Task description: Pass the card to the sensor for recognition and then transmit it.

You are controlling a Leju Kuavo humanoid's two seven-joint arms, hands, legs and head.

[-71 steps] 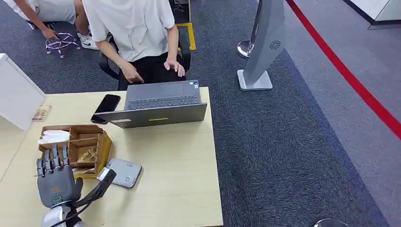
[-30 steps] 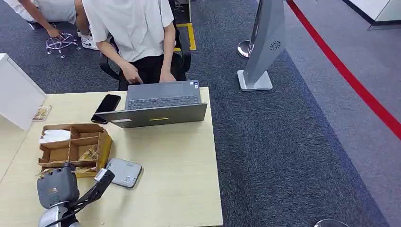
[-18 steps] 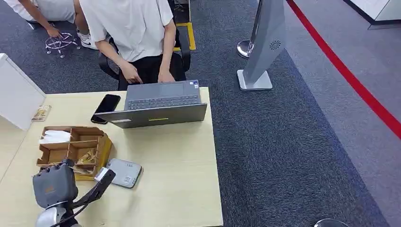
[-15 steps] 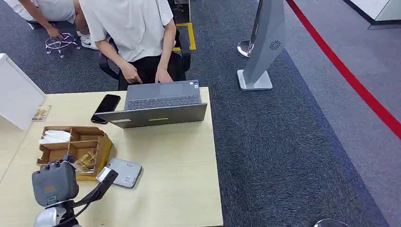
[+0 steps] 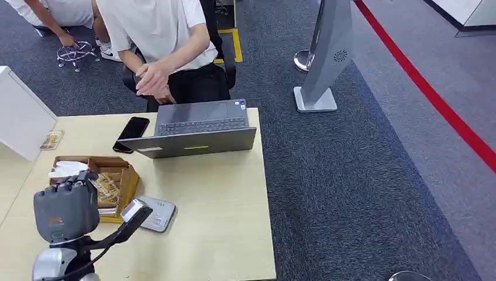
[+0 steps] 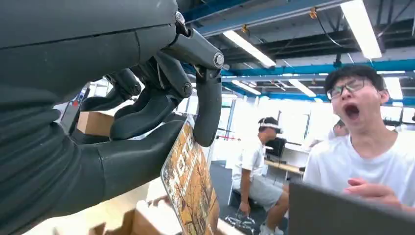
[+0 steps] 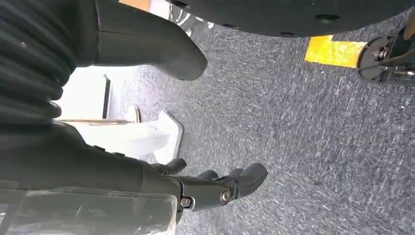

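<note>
My left hand [image 5: 64,209] hovers over the near end of the cardboard box [image 5: 127,177] and pinches a brown and yellow patterned card [image 5: 106,186] between thumb and fingers. The left wrist view shows that card [image 6: 192,188] held on edge under the curled fingers [image 6: 147,105] of the left hand [image 6: 112,147]. The sensor [image 5: 158,214], a flat grey pad, lies on the table just right of the box and of my hand. My right hand [image 7: 88,161] hangs over grey carpet, fingers loosely apart, holding nothing.
A person [image 5: 158,35] sits behind the table at an open grey laptop [image 5: 196,132], one arm across the body. A black phone [image 5: 132,132] lies left of the laptop. A white box [image 5: 20,117] stands at the far left. A grey stand [image 5: 324,58] is on the carpet.
My left hand dipped into the box, closed its fingers and has come up holding the card. The person raised one arm across the body.
</note>
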